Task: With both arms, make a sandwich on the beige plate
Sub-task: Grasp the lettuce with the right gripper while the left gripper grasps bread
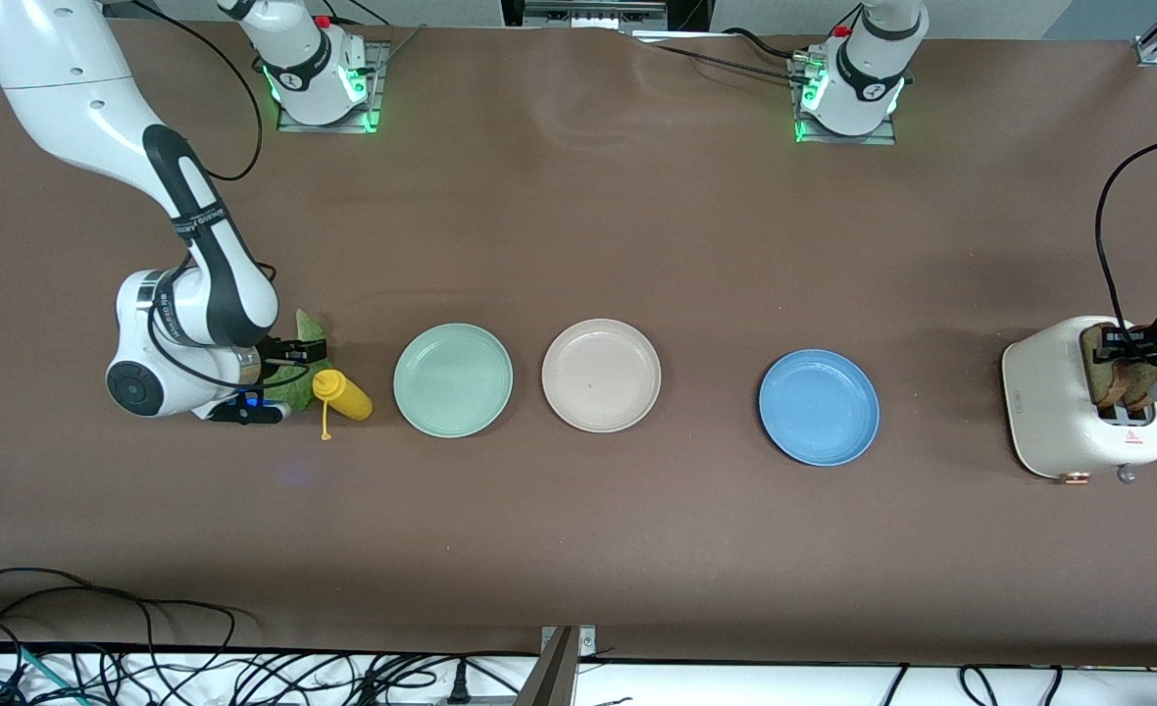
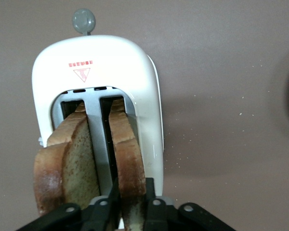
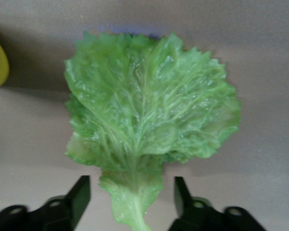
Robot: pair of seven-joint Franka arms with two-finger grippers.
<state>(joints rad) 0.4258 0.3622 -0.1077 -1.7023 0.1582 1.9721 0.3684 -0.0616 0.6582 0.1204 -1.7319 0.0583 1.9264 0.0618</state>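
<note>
Front view: beige plate (image 1: 601, 376) sits bare mid-bench. Right gripper (image 3: 132, 202), jaws apart, straddles the lettuce leaf (image 3: 149, 120) stem; left gripper (image 2: 130, 204) is clamped on one bread slice (image 2: 127, 159) in the toaster (image 2: 101, 72). Picking stage; next likely lifting bread plateward.

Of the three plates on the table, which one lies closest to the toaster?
The blue plate: it lies toward the left arm's end of the table, next to the toaster, while the beige plate and green plate lie toward the right arm's end.
</note>
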